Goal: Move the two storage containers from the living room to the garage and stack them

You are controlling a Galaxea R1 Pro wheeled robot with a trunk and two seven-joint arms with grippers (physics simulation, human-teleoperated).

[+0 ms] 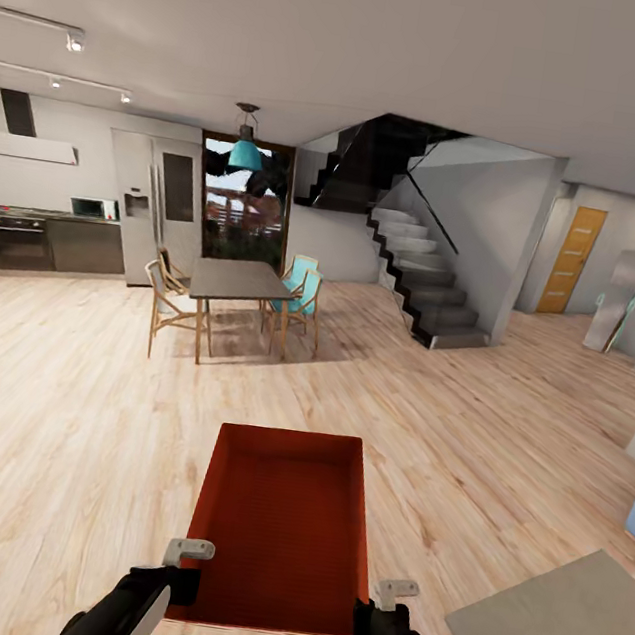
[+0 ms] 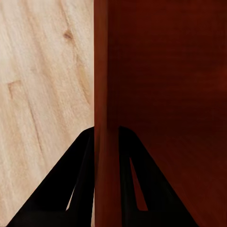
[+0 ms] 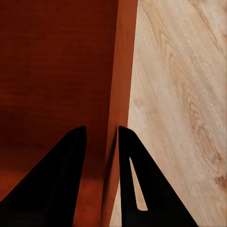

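L gripper clamped on left wall of storage container, one finger outside, other inside, wall pinched between. R gripper same on right wall, fingers astride rim, closed tight on it. Container rust-red, open top, nothing inside, held centre-front above light wood plank floor. Grey rug corner at right. Mid: dining table w/ chairs, teal pendant lamp over it. Far: kitchen units, fridge, staircase, orange door.
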